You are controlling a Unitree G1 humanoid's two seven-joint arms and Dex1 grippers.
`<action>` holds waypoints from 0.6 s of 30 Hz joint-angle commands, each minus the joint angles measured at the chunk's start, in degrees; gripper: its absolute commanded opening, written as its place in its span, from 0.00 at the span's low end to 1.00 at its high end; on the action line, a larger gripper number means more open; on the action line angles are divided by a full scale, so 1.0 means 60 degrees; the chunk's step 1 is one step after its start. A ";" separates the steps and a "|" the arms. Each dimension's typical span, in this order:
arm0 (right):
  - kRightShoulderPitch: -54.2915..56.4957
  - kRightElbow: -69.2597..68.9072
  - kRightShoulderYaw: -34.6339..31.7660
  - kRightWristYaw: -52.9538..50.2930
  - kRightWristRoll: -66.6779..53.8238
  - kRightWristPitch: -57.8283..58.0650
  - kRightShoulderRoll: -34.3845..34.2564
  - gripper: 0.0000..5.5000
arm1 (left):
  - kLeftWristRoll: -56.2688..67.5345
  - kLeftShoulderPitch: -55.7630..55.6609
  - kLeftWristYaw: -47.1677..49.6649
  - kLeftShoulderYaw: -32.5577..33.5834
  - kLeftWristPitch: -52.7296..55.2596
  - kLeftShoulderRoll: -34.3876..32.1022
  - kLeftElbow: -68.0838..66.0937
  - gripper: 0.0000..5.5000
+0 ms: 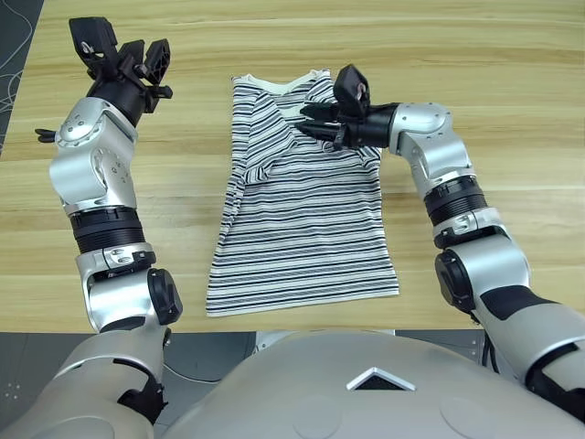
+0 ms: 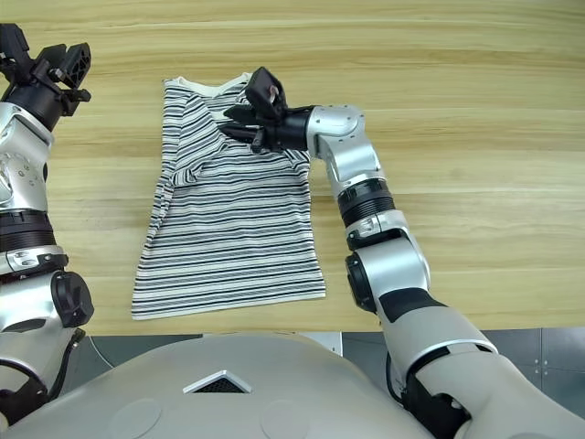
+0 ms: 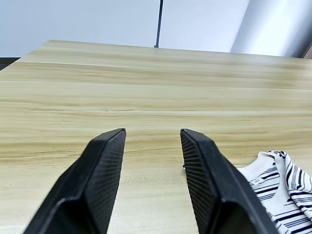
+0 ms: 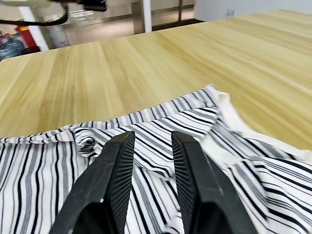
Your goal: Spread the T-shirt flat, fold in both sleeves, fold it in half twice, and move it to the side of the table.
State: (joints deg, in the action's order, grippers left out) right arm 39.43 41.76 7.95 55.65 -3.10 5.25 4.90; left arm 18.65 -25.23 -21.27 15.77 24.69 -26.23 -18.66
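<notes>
T-shirt (image 1: 302, 229), black-and-white stripes: whereabouts? (Desk)

Spread lengthwise on the wooden table (image 1: 494, 91), about midway between the two arms. Collar at the far end, hem close to the near edge. (Photo)

Lying flat? (Desk)

Mostly smooth toward the hem, and widest there. Narrower at the shoulders, with fabric turned inward over the chest on the left side and a bunched crease beside it. Rumpled near the collar on the right side as well. (Photo)

Right gripper (image 1: 304, 123)? (Desk)

Reaching in sideways from the right, low over the upper chest, just below the collar. Fingers (image 4: 114, 170) parted by a narrow gap, striped cloth visible through it; not clamped on anything. Impossible to tell whether touching the cloth or hovering just above. (Photo)

Left gripper (image 3: 152, 134)? (Desk)

Held up over bare wood to the left of the collar, apart from the shirt. Partly open, holding nothing, aimed toward the far side of the table. From the wrist camera, a corner of collar and stripes just off to one side. (Photo)
</notes>
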 commanded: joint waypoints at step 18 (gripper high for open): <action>-0.0723 0.3487 0.1189 -0.2831 0.2874 -0.3940 0.2117 0.25 | -0.0232 0.0065 -0.0070 -0.0125 -0.0182 0.0028 -0.0242 0.38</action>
State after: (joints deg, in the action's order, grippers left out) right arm 38.33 62.26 13.47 36.18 13.06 -19.02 18.84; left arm 17.64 -25.30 -21.43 15.37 23.34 -26.01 -20.47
